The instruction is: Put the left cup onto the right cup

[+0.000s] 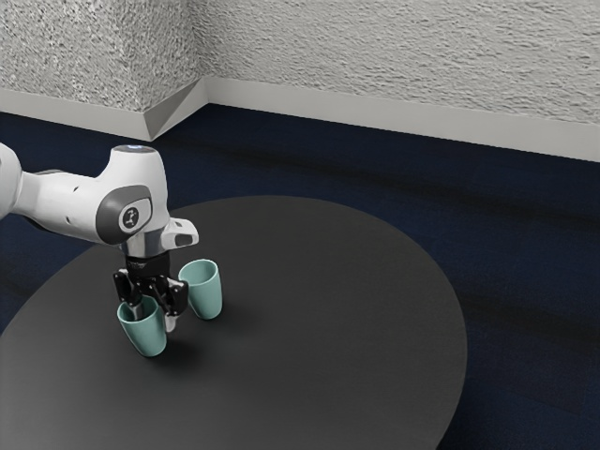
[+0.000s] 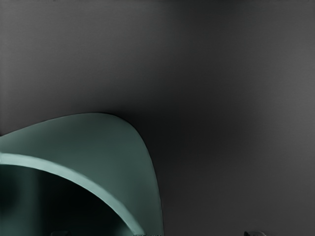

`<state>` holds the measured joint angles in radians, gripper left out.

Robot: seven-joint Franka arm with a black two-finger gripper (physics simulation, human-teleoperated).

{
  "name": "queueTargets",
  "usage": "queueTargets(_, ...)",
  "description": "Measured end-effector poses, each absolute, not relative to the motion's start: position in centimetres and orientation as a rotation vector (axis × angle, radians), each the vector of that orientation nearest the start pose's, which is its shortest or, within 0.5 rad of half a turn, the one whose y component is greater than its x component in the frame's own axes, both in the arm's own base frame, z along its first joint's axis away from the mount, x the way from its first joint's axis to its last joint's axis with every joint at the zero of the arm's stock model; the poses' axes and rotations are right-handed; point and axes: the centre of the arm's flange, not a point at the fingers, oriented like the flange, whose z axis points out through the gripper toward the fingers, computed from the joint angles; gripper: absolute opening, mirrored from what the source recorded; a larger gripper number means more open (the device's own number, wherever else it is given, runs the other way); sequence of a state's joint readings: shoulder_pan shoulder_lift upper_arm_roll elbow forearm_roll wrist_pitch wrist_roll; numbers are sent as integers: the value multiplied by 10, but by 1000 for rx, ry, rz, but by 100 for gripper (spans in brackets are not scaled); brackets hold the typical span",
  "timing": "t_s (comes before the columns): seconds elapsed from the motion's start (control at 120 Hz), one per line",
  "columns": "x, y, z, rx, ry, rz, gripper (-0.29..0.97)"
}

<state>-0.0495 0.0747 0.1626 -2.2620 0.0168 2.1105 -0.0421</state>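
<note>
A rough grey wall (image 1: pixel 394 56) with a pale skirting board and a dark blue carpeted floor (image 1: pixel 506 216) surround a round, black table (image 1: pixel 328 309). A white arm (image 1: pixel 84 202) reaches over the table from the exterior view's left side. Two teal cups stand on the table near that side. The left cup (image 1: pixel 142 333) sits closest to the table's front edge, and the right cup (image 1: pixel 203 289) stands just beside it, farther onto the table and not touching it. The black pincer (image 1: pixel 150 314) points down over the left cup's rim. Its fingers (image 1: pixel 172 319) are spread wide apart, one inside the cup and one outside, with the cup's wall between them and not pinched. The wrist view looks down past the left cup's rim (image 2: pixel 98 147) to the bare table (image 2: pixel 221 98).
</note>
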Motion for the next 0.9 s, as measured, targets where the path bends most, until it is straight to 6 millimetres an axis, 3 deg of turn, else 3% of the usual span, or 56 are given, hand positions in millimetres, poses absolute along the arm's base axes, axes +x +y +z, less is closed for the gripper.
queueTargets(0.9,497,61,316,-3097,-236,348,13)
